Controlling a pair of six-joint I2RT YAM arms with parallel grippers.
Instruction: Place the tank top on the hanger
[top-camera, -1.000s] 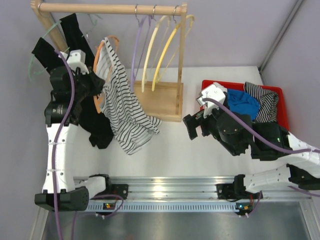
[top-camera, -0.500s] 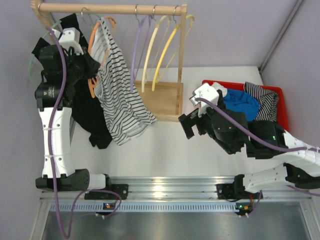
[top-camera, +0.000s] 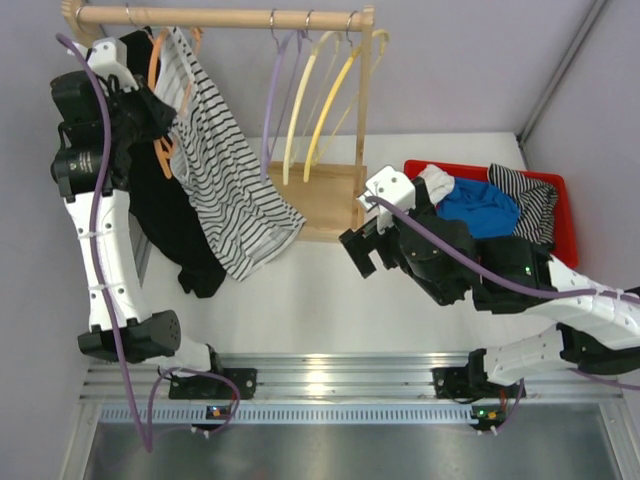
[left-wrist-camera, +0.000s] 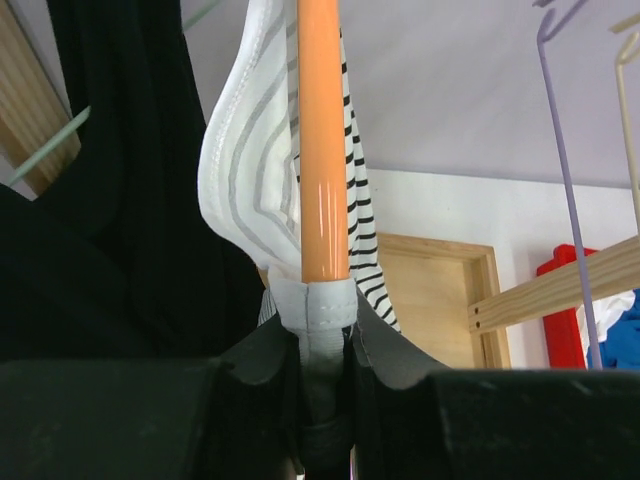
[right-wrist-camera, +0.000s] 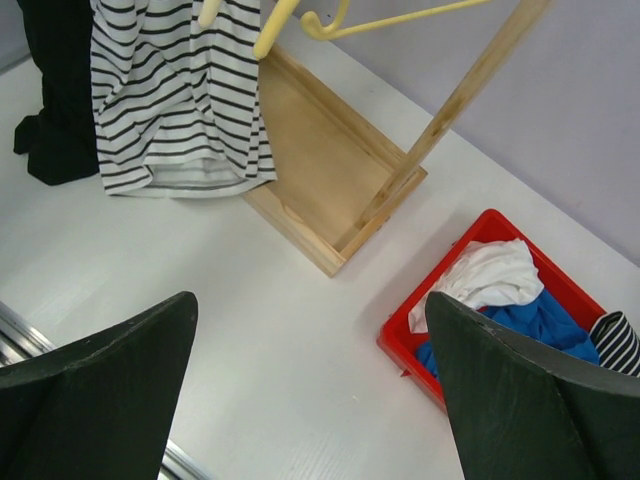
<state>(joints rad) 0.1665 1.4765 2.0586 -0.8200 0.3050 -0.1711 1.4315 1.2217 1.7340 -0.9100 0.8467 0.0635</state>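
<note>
The white tank top (top-camera: 225, 170) with thin black stripes hangs on the orange hanger (top-camera: 157, 70), high at the left end of the wooden rail (top-camera: 220, 17). Its hem reaches down to the table. My left gripper (top-camera: 155, 128) is shut on the hanger's orange bar (left-wrist-camera: 323, 150), with striped fabric (left-wrist-camera: 250, 170) draped beside it. My right gripper (top-camera: 358, 250) is open and empty above the table, right of the rack base; its view shows the tank top's hem (right-wrist-camera: 175, 110).
A black garment (top-camera: 180, 220) hangs left of the tank top. Purple (top-camera: 272, 90) and yellow hangers (top-camera: 330, 95) hang on the rail. The rack's wooden base (top-camera: 315, 200) stands mid-table. A red bin (top-camera: 560, 215) of clothes sits at the right.
My left arm has lifted the hanger and tank top up and left, toward the rail's left end. My right gripper has drifted left, toward the rack base.
</note>
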